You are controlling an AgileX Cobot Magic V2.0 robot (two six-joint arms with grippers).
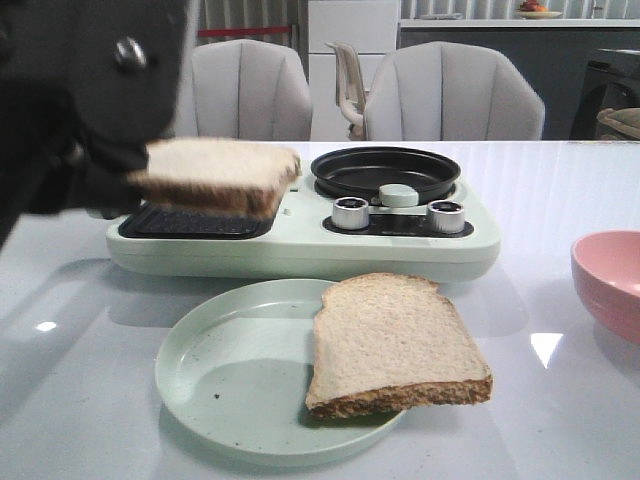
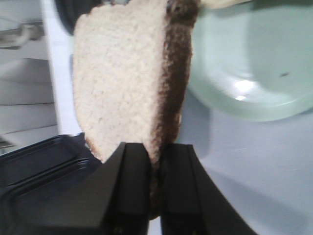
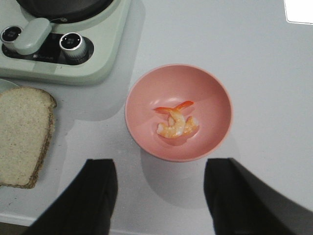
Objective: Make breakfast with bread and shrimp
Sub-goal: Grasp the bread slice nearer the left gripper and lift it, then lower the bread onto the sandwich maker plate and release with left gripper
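Two bread slices [image 1: 215,172] [image 1: 395,343], one plate [image 1: 230,375], one pink bowl [image 3: 178,111], two silver knobs [image 1: 350,212] [image 1: 446,215].

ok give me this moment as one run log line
left hand: shut on bread slice above grill plate | right hand: open over pink bowl of shrimp | second slice: on green plate

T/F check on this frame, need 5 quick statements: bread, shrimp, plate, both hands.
1. The left hand is shut on a bread slice. True.
2. That slice lies flat on the grill plate. False: it is held in the air above it.
3. The other bread slice rests on the green plate. True, with one edge overhanging the rim.
4. The shrimp is in the black pan. False: it sits in the pink bowl.
5. The right hand is shut on the bowl. False: it is open, holding nothing.
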